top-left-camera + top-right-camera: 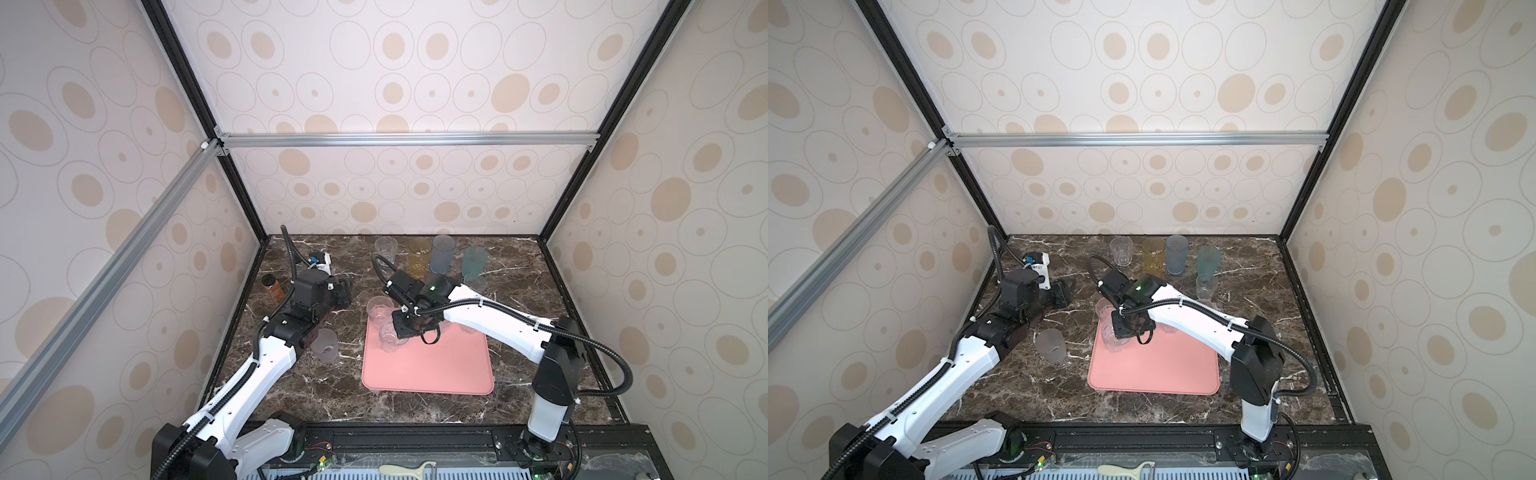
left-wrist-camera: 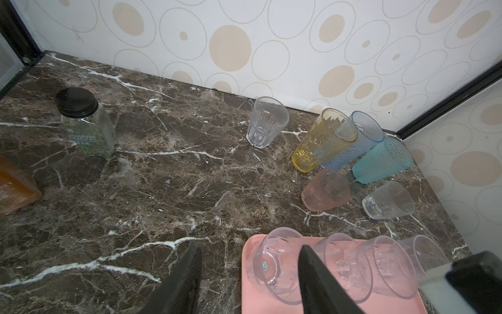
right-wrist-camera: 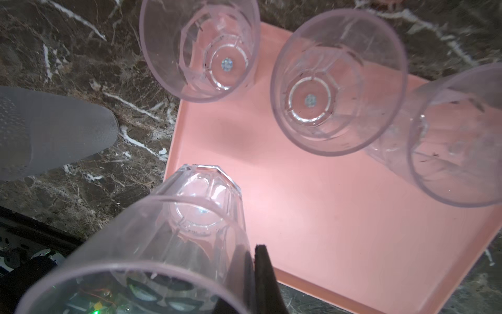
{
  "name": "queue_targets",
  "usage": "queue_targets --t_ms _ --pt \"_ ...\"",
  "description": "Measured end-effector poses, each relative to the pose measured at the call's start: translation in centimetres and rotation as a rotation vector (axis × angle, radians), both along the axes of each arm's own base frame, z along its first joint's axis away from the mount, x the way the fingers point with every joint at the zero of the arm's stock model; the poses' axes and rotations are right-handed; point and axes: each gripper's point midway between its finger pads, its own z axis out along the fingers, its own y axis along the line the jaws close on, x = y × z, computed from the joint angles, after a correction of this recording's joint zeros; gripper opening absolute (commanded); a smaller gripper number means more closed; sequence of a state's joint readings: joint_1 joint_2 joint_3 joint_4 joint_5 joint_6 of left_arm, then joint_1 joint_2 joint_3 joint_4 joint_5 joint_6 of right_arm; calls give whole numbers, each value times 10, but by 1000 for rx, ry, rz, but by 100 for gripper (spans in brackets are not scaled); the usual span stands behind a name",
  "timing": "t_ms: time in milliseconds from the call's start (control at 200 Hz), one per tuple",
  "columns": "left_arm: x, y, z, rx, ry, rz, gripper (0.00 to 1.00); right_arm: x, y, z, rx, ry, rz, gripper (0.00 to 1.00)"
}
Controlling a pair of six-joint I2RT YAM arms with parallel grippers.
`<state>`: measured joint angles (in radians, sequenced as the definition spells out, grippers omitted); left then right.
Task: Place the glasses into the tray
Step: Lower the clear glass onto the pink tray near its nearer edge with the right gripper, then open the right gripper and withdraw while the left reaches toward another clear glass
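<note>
**Clear tumbler pinched just inside the tray's edge, ready to set down**

The right gripper (image 3: 254, 261) is clamped tight on the wall of a clear ribbed glass (image 3: 152, 239), apparently with one finger inside the rim and one outside. Straight below the gripper, the glass's base sits over the tray's floor, just inside the rim; whether it touches cannot be told. Just ahead of the gripper, three clear glasses (image 3: 336, 81) stand in the tray. To do this step well, I judge it should:

- keep the glass inside the rim, staying clear of those neighbours
- lower it until the base sits flat
- let go and lift straight up

Off to the gripper's side, a frosted glass (image 3: 54, 130) stands on the marble table (image 3: 81, 68), outside the tray. Farther off, the left gripper (image 2: 249, 251) hangs open and empty.
</note>
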<state>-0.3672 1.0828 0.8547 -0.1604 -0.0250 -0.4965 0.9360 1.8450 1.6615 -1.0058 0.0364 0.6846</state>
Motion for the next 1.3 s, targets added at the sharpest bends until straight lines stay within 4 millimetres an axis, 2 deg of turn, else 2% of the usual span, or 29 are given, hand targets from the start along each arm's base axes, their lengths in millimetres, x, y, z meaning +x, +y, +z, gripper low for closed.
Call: queue_targets --t_ms 270,525,875,1165,1225,1300 --pt "3 5 -12 1 10 12 57 13 17 -46 -47 34 -18 0" --pt "5 11 -17 1 16 22 57 20 25 -68 -69 52 -26 0" --pt "7 14 -16 -2 13 21 57 27 32 -69 -71 46 -35 7" --pt "8 14 -20 2 20 18 57 22 35 -66 -54 74 -30 35" --pt "10 15 -23 10 30 20 57 20 35 -60 -30 90 -29 39" --pt "16 17 -26 19 45 27 57 20 35 -41 25 100 -30 41"
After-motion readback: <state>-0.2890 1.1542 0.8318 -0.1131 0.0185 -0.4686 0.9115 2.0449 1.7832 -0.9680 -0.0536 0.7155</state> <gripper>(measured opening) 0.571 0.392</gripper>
